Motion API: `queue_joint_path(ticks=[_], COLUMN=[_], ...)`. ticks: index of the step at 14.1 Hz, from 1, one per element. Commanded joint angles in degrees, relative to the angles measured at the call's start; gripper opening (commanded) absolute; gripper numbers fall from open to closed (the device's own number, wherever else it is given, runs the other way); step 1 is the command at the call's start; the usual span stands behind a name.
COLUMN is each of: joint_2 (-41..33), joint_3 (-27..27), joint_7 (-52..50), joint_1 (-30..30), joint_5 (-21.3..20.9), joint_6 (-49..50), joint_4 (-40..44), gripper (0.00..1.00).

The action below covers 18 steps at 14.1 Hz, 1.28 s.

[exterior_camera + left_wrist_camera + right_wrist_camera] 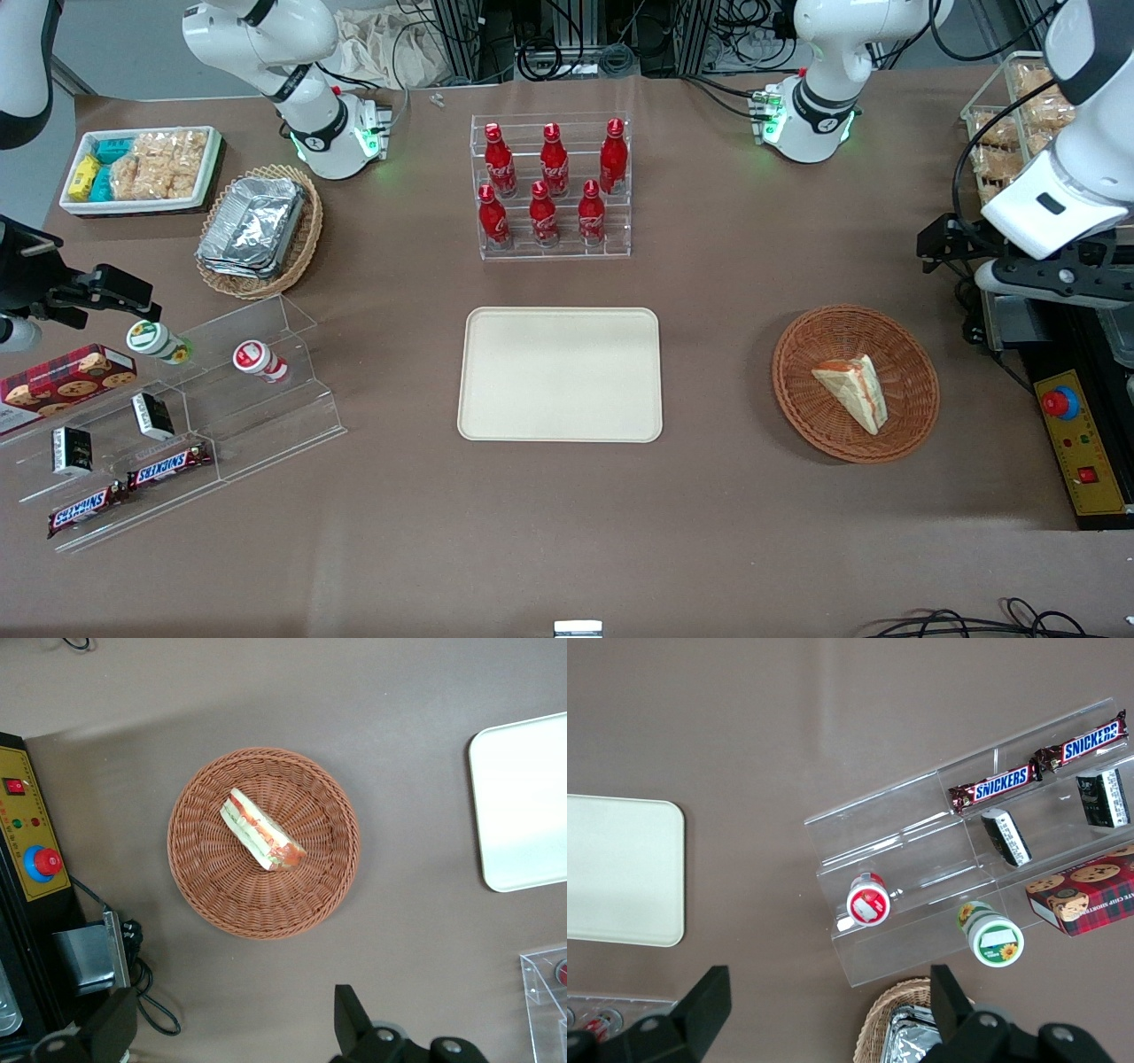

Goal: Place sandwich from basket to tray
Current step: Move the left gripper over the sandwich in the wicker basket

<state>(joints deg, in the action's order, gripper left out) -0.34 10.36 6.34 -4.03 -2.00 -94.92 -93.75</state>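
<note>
Sandwich point(261, 830) lies on its side in the basket point(204, 877); tray point(560, 425) bare, well apart. Gripper point(235, 1028) hangs high above the basket's edge, fingers point(350, 1014) spread wide, empty. You should centre over the wedge, then descend straddling its bread faces.

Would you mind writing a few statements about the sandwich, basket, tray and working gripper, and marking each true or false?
1. The sandwich lies in the basket. True.
2. The tray holds a bottle. False: nothing lies on it.
3. The gripper is shut on the sandwich. False: it hangs open above the table beside the basket, holding nothing.
4. The basket touches the tray. False: bare table separates them.
5. The red bottles stand in a clear rack farther from the front camera than the tray. True.
</note>
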Motion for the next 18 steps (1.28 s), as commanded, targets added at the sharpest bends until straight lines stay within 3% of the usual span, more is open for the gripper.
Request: queue_joint_path(ticks=[1, 4, 7, 14, 18], joint_2=[2.36, 3.06, 4.73, 5.43, 11.13], joint_3=[-0.43, -0.43, -0.69, -1.13, -1.13], joint_7=[0.61, -0.44, -7.91, -16.51, -37.67], joint_1=[0.61, 0.60, 0.08, -1.68, -2.56], joint_5=[1.64, 1.83, 3.41, 2.36, 2.27], joint_6=[2.29, 2.29, 0.72, -20.70, -31.45], joint_4=[3.05, 3.23, 0.35, -15.30, -17.52], gripper=[1.00, 1.00, 1.00, 1.00, 1.00])
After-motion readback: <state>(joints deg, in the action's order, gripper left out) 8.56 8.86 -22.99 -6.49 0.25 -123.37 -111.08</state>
